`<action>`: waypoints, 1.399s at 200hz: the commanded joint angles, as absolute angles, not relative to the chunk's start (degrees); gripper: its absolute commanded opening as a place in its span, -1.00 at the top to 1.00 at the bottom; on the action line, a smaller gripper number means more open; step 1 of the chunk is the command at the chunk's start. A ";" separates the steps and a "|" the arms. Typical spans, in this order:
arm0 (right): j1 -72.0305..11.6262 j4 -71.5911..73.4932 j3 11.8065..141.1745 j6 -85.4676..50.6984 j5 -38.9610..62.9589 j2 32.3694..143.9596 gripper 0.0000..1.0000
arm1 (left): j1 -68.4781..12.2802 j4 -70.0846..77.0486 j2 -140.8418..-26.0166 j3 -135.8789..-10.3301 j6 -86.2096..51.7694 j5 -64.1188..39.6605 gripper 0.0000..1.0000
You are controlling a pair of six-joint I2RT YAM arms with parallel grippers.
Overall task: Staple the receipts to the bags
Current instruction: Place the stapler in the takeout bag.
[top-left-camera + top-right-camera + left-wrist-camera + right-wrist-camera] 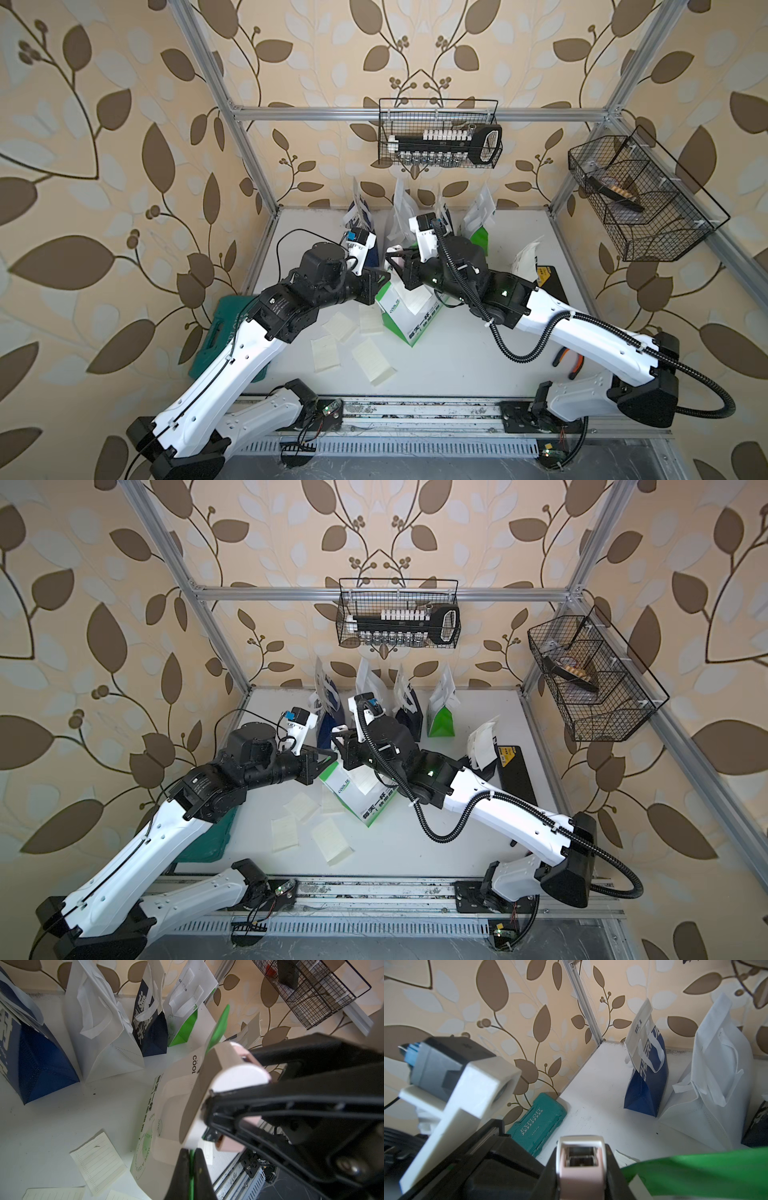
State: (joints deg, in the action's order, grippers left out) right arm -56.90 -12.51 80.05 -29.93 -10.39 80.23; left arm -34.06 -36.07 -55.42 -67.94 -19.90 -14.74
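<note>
A green-and-white bag (pixel 409 318) is held up tilted over mid-table with a receipt (pixel 417 301) on its face. My left gripper (pixel 192 1151) is shut on the bag's green side edge (pixel 192 1180). My right gripper (pixel 580 1155) is shut on a pink-and-white stapler (pixel 580 1159), which sits at the bag's top edge (pixel 239 1076). Several loose receipts (pixel 372 361) (pixel 324 353) (pixel 340 326) lie in front of the bag. At the back stand a navy bag (pixel 361 224), a white bag (pixel 99 1028), another navy bag (pixel 151 1028) and a green-and-white bag (pixel 478 232).
A teal tool case (pixel 226 332) lies at the table's left edge under my left arm. Another bag (pixel 525 257) and a black device (pixel 548 282) are at the right, with pliers (pixel 569 361) near my right arm. Wire baskets (pixel 440 137) (pixel 640 199) hang on the frame.
</note>
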 commanded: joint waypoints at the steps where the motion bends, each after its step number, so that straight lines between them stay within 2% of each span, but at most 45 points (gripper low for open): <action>1: -57.83 -14.68 82.70 -28.06 -12.32 80.86 1.00 | -34.12 -34.20 -54.32 -69.87 -18.51 -13.60 1.00; 99: -59.28 -20.47 81.82 -23.31 -19.04 79.11 0.98 | -34.16 -31.74 -53.27 -69.20 -11.52 -17.65 1.00; 135: -59.57 -22.13 81.27 -23.06 -20.03 78.37 0.81 | -34.13 -30.96 -52.25 -68.90 -7.77 -19.74 1.00; 187: -59.76 -24.11 80.10 -22.76 -21.30 77.65 0.69 | -34.13 -31.38 -52.47 -69.08 -5.04 -21.99 1.00; 203: -60.05 -24.39 79.89 -22.85 -21.38 77.70 0.59 | -34.15 -31.23 -52.56 -69.00 -4.42 -22.58 1.00; 245: -60.98 -24.92 79.15 -22.74 -21.79 77.09 0.07 | -34.18 -30.74 -52.58 -68.97 -2.40 -23.10 1.00; 280: -61.44 -24.64 78.55 -21.97 -22.41 74.70 -0.18 | -34.13 -31.08 -52.92 -68.91 -0.65 -23.03 1.00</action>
